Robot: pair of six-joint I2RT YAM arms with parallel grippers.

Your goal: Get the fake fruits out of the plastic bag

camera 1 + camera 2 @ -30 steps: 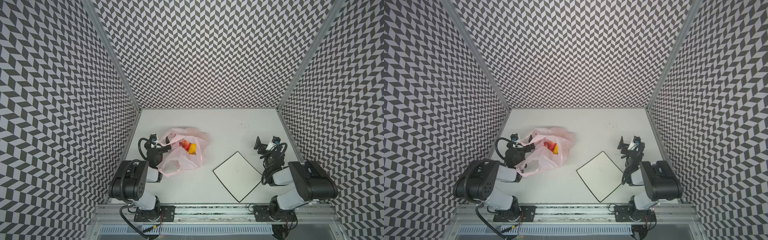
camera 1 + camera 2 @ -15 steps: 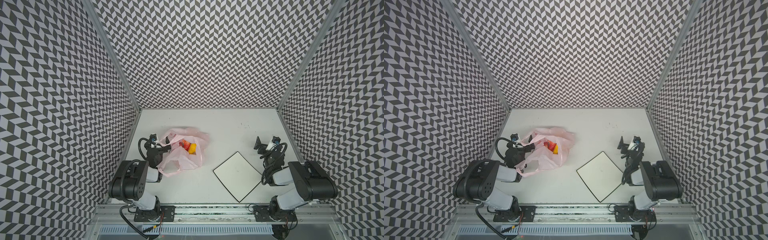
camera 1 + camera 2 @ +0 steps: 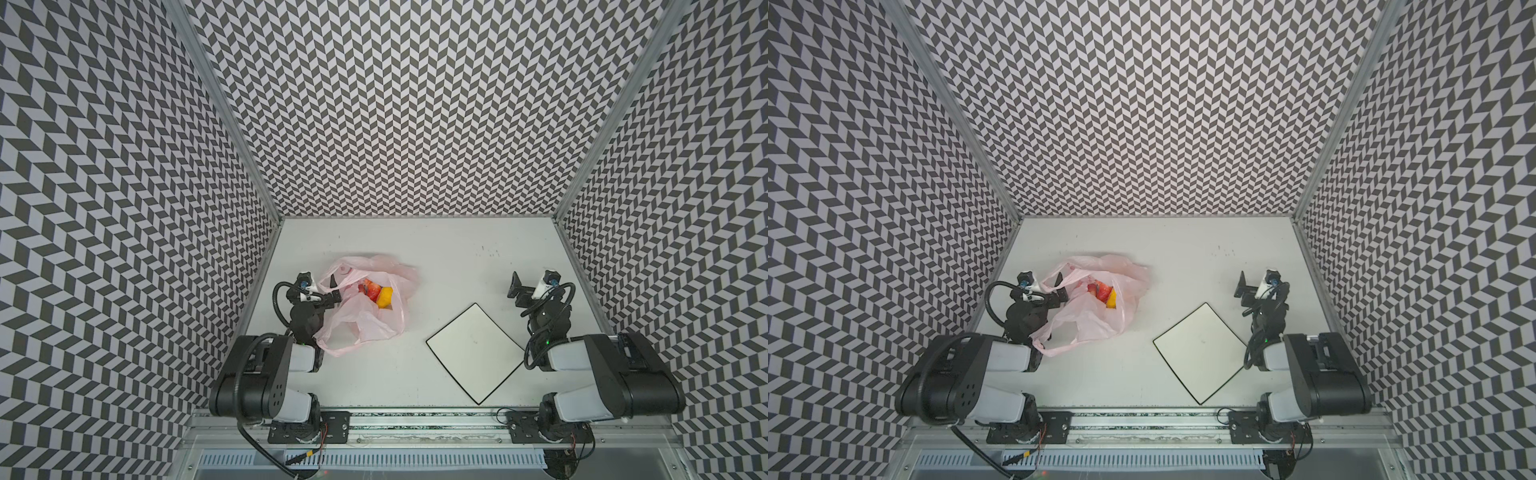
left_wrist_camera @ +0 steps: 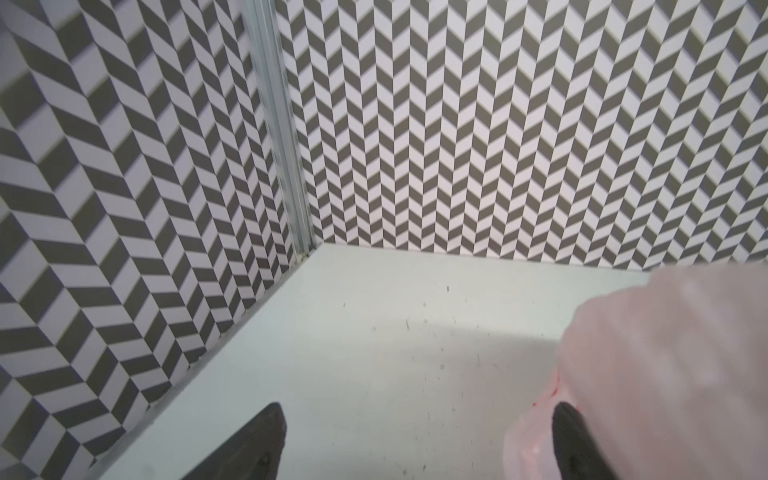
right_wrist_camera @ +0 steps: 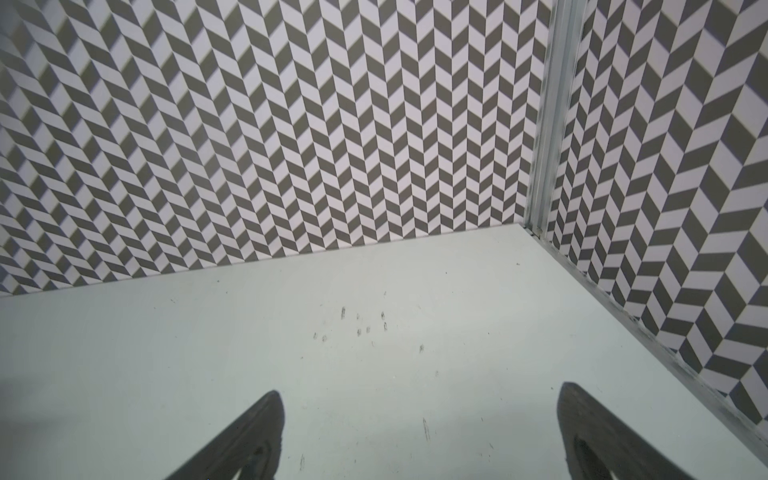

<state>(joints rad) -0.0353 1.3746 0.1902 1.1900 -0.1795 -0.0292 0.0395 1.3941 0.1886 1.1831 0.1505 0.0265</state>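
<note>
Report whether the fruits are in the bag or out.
In. Red and yellow fruits sit inside the pink bag; none lies on the table.

Left of centre: crinkled pale-pink plastic bag (image 3: 374, 328) holding glossy toy fruits (image 3: 376, 292); lower right of it, white black-edged square board (image 3: 473, 353).

Was boxed in on three sides by tall panel walls (image 3: 415, 104) papered in a grey-and-white chevron pattern, joined at the back corners by pale brushed-aluminium posts (image 3: 232, 124). Was floored with a flat matt off-white tabletop (image 3: 436, 249), scuffed with small dark specks (image 5: 361, 328). Was lit evenly, with soft shadows.
</note>
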